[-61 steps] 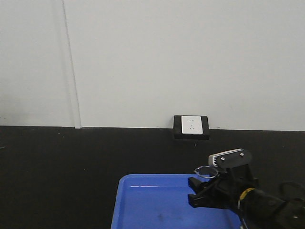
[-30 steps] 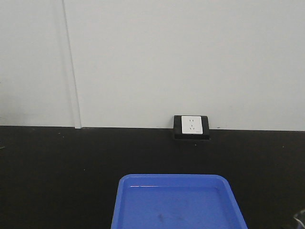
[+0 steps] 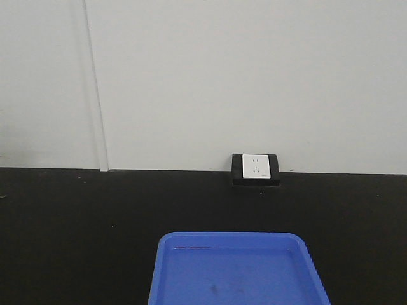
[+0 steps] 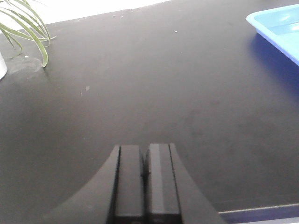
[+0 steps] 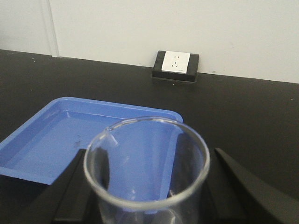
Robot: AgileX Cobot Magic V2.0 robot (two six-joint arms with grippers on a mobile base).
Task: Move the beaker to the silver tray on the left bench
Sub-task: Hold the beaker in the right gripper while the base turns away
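In the right wrist view the beaker [image 5: 145,168], a small clear glass cylinder with a pouring lip, stands upright between the black fingers [image 5: 77,179] of my right gripper [image 5: 148,156], which is shut on it. It is held in front of the near right corner of a blue tray [image 5: 56,140]. My left gripper [image 4: 145,151] is shut with nothing in it, low over the black bench top [image 4: 154,88]. The silver tray is out of view. Neither gripper shows in the front view.
The blue plastic tray [image 3: 235,267] lies on the black bench top [image 3: 76,222], and its corner shows at upper right in the left wrist view [image 4: 280,23]. A wall socket [image 3: 255,166] sits at the back. Plant leaves [image 4: 25,23] hang at far left.
Two seconds ago the right gripper with the beaker showed at the lower right of the front view by the blue tray. It has since left that view toward the lower right.
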